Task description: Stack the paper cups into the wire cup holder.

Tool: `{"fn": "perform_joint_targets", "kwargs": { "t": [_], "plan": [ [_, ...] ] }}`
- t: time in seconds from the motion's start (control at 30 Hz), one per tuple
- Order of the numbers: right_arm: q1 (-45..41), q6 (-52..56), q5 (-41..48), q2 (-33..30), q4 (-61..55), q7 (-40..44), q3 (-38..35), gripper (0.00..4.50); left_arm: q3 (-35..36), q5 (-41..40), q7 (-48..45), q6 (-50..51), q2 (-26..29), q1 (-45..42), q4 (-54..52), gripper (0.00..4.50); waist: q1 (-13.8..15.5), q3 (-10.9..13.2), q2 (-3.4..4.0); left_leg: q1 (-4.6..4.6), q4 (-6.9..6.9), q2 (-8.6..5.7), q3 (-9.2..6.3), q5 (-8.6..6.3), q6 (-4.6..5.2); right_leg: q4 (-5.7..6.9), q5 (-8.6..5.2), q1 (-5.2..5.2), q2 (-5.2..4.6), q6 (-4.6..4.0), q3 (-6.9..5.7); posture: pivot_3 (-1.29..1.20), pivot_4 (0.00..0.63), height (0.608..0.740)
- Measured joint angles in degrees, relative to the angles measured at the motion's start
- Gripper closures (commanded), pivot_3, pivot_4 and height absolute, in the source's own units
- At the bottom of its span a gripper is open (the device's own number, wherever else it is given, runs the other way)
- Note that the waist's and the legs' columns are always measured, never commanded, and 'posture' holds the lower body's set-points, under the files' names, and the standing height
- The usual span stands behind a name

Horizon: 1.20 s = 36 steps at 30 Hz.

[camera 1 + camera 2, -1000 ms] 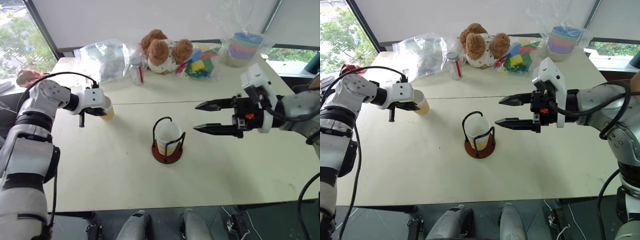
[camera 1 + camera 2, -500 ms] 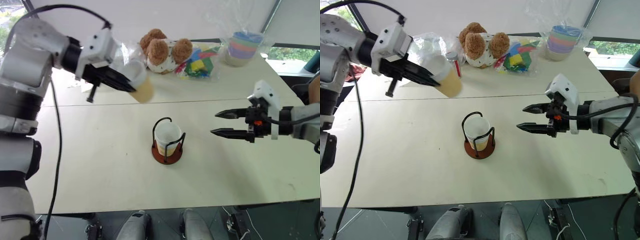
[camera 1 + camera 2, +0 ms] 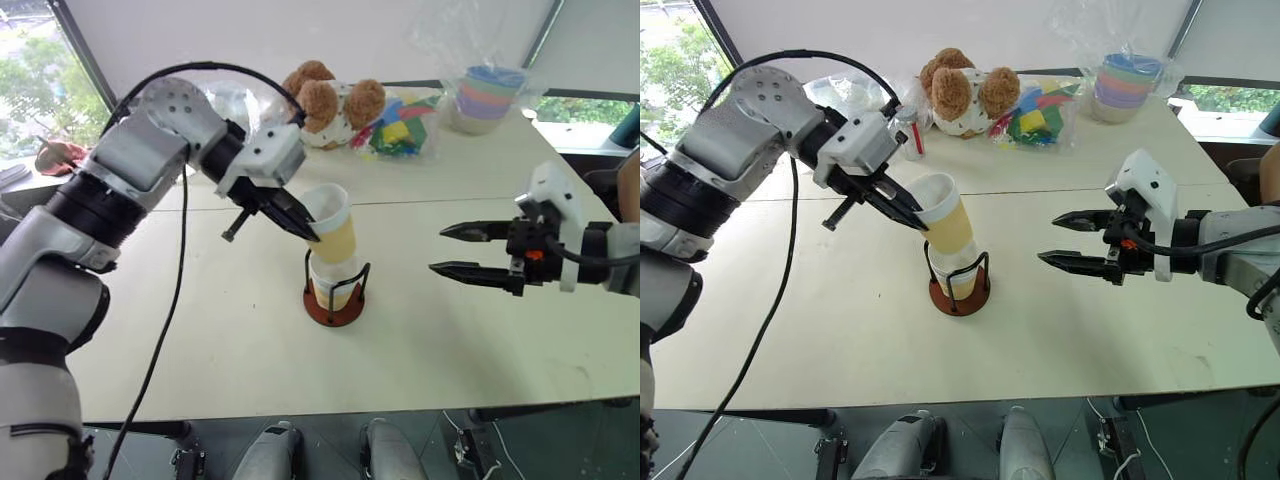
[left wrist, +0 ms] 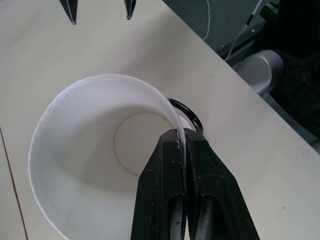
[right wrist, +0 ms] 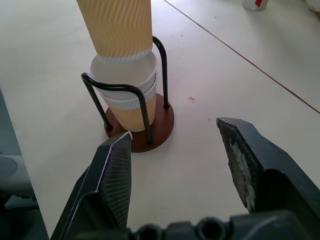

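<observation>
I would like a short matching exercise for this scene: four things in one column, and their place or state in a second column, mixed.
Things:
1. left end effector
2. right end effector
3. wire cup holder
4. teddy bear

States:
A. open, holding nothing
B. at the table's far edge
C. shut on a paper cup's rim
D. already contains cups

Pairs: 1-C, 2-A, 3-D, 4-B

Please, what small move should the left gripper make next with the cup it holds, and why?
Probably lower it a little more, straightening it, then release. The left gripper is shut on the rim of the held paper cup, whose base has only begun to enter the nested cups already in the wire cup holder. The cup leans and stands mostly above them. The right gripper waits open, to the side.
</observation>
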Motion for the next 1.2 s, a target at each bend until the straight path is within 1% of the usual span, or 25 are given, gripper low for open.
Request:
{"fn": "perform_joint_targets", "kwargs": {
  "t": [0.2, 0.23, 0.3, 0.4, 0.43, 0.5, 0.6, 0.7, 0.8, 0.9, 0.97, 1.0, 1.03, 1.1, 1.2],
  "plan": [
    [0.0, 0.0, 0.6, 0.3, -0.3, -1.2, 0.1, 1.53, -2.6, -0.4, 0.0, -1.5, -0.7, -1.8, 1.4, 4.46, 0.1, 0.0, 0.00, -0.01, 0.00, -0.01, 0.01, -0.03, 0.05, -0.03, 0.00, 0.02, -0.01, 0.00, 0.00, 0.00, 0.150, 0.740],
    [0.0, 0.0, 1.1, 0.6, -0.3, -1.2, 0.2, 1.53, -3.2, -0.4, 0.0, -2.0, -0.9, -2.3, 1.9, 4.22, 0.0, 0.0, 0.00, -0.01, 0.00, -0.01, 0.01, -0.04, 0.07, -0.03, 0.00, 0.02, -0.01, 0.00, 0.00, 0.00, 0.150, 0.740],
    [-0.2, 0.0, 1.6, 0.8, -0.3, -1.4, 0.4, 1.53, -4.7, -0.8, 0.0, -2.5, -0.8, -2.7, 2.1, 3.70, 0.0, 0.0, 0.00, 0.00, 0.00, 0.00, 0.01, -0.05, 0.09, -0.03, 0.00, 0.02, -0.01, 0.00, 0.00, 0.00, 0.150, 0.740],
    [-1.1, 0.0, 2.1, 0.9, -0.3, -1.9, 0.4, 1.53, -6.7, -1.7, 0.0, -2.5, -0.9, -2.9, 2.0, 2.20, -0.1, 0.0, 0.00, 0.00, 0.00, 0.00, 0.01, -0.04, 0.08, -0.03, 0.00, 0.02, 0.00, 0.00, 0.00, 0.00, 0.150, 0.740],
    [-1.2, 0.0, 2.1, 0.9, -0.3, -2.1, 0.5, 1.53, -7.1, -2.0, 0.0, -2.5, -0.9, -2.9, 2.0, 1.78, -0.1, 0.0, 0.00, 0.00, 0.00, 0.01, 0.00, -0.04, 0.08, -0.03, 0.00, 0.02, 0.01, 0.00, 0.00, 0.00, 0.150, 0.740],
    [-1.2, 0.0, 2.2, 1.0, -0.3, -2.3, 0.8, 1.53, -7.0, -2.4, 0.0, -2.5, -1.0, -3.0, 2.0, 0.73, -0.1, 0.0, -0.01, 0.00, 0.00, 0.01, 0.00, -0.05, 0.08, -0.03, 0.00, 0.02, 0.01, 0.00, 0.00, 0.00, 0.150, 0.740],
    [-1.4, -0.1, 2.2, 1.8, -0.2, -2.6, 1.9, 1.53, -5.4, -2.3, 0.0, -2.6, -3.0, -3.1, 3.2, 0.73, 0.1, 0.0, -0.01, -0.01, 0.01, 0.00, 0.00, -0.05, 0.10, -0.04, 0.00, 0.03, 0.00, 0.00, -0.01, 0.00, 0.150, 0.740],
    [-1.5, -0.9, 1.9, 2.4, 0.3, -2.6, 2.9, 1.53, 0.0, -1.1, 0.0, -1.5, -5.5, -3.4, 6.8, 0.73, 0.0, 0.0, -0.03, -0.01, 0.03, -0.01, 0.01, -0.05, 0.10, -0.04, 0.00, 0.03, 0.01, 0.00, -0.01, 0.00, 0.150, 0.740],
    [-1.5, -1.8, 1.1, 3.8, 2.2, -3.3, 3.1, 1.53, 7.9, 0.3, 1.1, 2.4, -5.7, -3.5, 9.2, 0.73, -0.3, 0.0, -0.03, 0.01, 0.00, 0.02, 0.01, -0.05, 0.10, -0.04, -0.01, 0.02, 0.07, 0.01, -0.01, 0.00, 0.150, 0.740],
    [-1.6, -5.5, -1.6, 9.2, 6.7, -5.9, 3.6, 1.53, 18.6, 1.3, 9.8, 6.8, -4.0, 1.0, 7.4, 0.73, -0.7, 0.0, 0.01, 0.11, -0.04, 0.05, 0.04, -0.01, 0.03, 0.01, -0.01, 0.03, 0.08, 0.01, 0.05, 0.00, 0.150, 0.740],
    [-1.3, -8.1, -3.5, 13.3, 10.4, -7.9, 4.2, 1.53, 25.1, 1.4, 16.7, 9.9, -1.6, 8.1, 4.3, 0.73, -1.1, -0.1, 0.06, 0.22, -0.07, 0.06, 0.05, 0.08, -0.11, 0.13, -0.01, 0.06, 0.08, 0.01, 0.12, 0.00, 0.150, 0.740],
    [-1.7, -10.8, -5.5, 16.3, 13.4, -9.3, 4.7, 1.53, 29.7, 1.3, 22.2, 12.6, -0.1, 14.8, 0.1, 0.73, -1.5, -0.1, 0.05, 0.26, -0.13, 0.07, 0.05, 0.10, -0.15, 0.08, -0.01, 0.06, 0.09, 0.01, 0.17, 0.00, 0.150, 0.740],
    [-2.2, -13.2, -7.0, 19.1, 16.2, -10.8, 4.9, 1.53, 33.8, 1.0, 27.2, 14.8, 0.3, 20.9, -3.5, 0.73, -1.8, -0.1, 0.07, 0.28, -0.12, 0.07, 0.02, 0.10, -0.17, 0.13, -0.01, 0.10, 0.08, 0.01, 0.22, 0.00, 0.150, 0.740],
    [-3.3, -18.3, -10.5, 25.1, 23.5, -14.7, 4.8, 1.53, 43.9, -2.1, 40.4, 20.5, -2.1, 35.8, -13.1, 0.73, -1.8, -0.1, 0.06, 0.33, -0.16, 0.09, 0.09, 0.13, -0.22, 0.07, 0.00, 0.08, 0.03, 0.00, 0.40, 0.00, 0.150, 0.740],
    [-5.0, -24.2, -14.2, 30.2, 31.7, -18.5, 4.8, 1.53, 50.0, -0.9, 53.5, 24.9, -4.0, 50.1, -24.8, 0.73, -1.1, -0.1, 0.00, 0.01, -0.09, 0.05, 0.00, 0.19, -0.33, 0.13, 0.01, -0.19, 0.11, -0.02, 0.42, 0.00, 0.150, 0.740]
  ]
}}
